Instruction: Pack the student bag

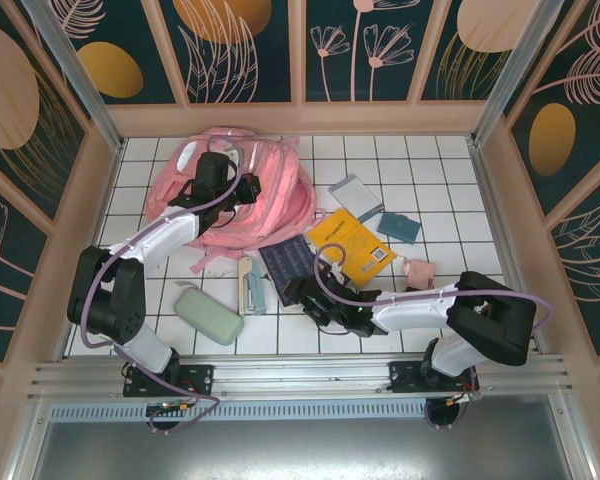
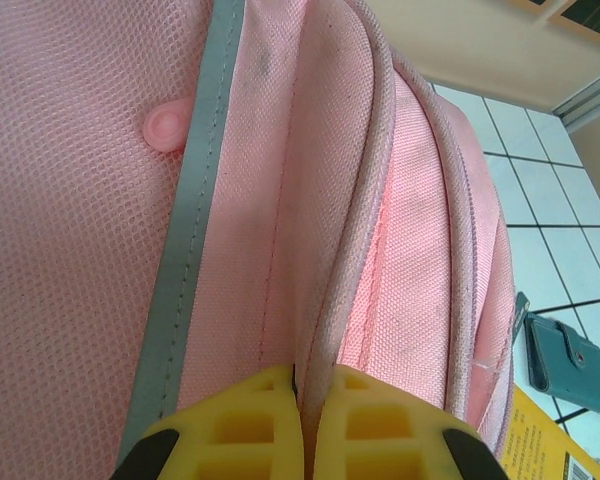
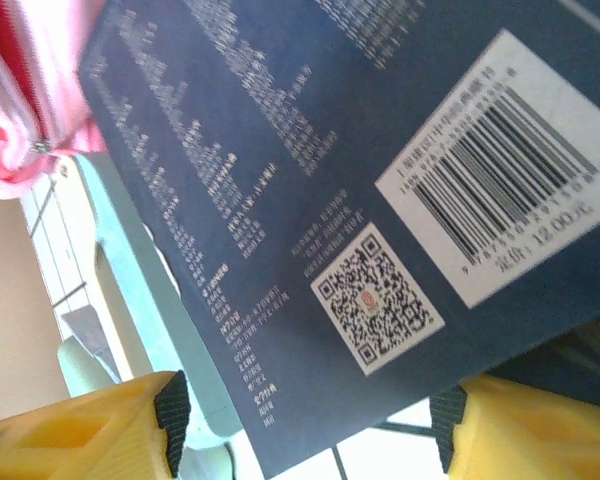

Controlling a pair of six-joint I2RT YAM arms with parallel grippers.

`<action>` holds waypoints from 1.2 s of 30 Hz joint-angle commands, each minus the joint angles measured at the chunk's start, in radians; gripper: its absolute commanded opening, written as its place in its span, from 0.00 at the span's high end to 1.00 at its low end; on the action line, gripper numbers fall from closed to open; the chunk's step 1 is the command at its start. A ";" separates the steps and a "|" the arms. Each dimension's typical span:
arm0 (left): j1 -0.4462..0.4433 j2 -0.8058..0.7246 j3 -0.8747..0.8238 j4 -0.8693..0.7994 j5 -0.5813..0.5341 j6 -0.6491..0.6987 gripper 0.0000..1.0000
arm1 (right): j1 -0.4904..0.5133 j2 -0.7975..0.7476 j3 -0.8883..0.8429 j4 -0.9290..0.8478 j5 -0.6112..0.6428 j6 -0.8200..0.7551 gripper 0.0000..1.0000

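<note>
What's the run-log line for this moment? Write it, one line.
left pincer: shut on student bag seam | right pincer: open, astride dark blue book corner

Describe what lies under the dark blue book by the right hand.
A pale teal item lies beside one edge of the dark blue book, with white tiled table below. The rest underneath is covered.

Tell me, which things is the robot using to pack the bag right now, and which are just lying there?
In use: student bag, pinched by the left gripper; dark blue book, with the open right gripper around it.
Lying about for now: yellow book, teal wallet, green case.
</note>
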 commanded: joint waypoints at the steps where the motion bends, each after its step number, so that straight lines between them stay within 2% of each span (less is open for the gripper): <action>1: -0.015 -0.010 0.003 0.091 0.062 -0.011 1.00 | 0.012 -0.060 0.017 0.140 0.190 -0.093 0.36; 7: -0.015 -0.001 0.005 0.094 0.073 -0.016 1.00 | 0.005 -0.102 -0.014 0.195 0.276 -0.113 0.40; 13: -0.015 0.005 0.006 0.093 0.074 -0.014 1.00 | -0.058 -0.030 -0.004 0.210 0.173 -0.062 0.39; 17: -0.015 0.006 0.004 0.093 0.071 -0.011 1.00 | -0.090 -0.011 -0.037 0.301 0.120 -0.033 0.30; 22: -0.015 0.014 0.009 0.090 0.071 -0.011 1.00 | -0.109 -0.055 -0.045 0.227 0.128 -0.042 0.29; 25: -0.015 0.015 0.008 0.090 0.071 -0.011 1.00 | -0.133 -0.061 -0.079 0.239 0.112 -0.025 0.37; 29: -0.015 0.014 0.008 0.088 0.068 -0.007 1.00 | -0.152 -0.052 -0.101 0.279 0.083 -0.006 0.55; 33: -0.015 0.013 0.012 0.082 0.062 0.001 1.00 | -0.152 -0.075 -0.063 0.211 0.062 -0.027 0.70; 36: -0.015 0.010 0.013 0.077 0.051 0.009 1.00 | -0.149 -0.133 -0.030 0.095 0.072 -0.039 0.78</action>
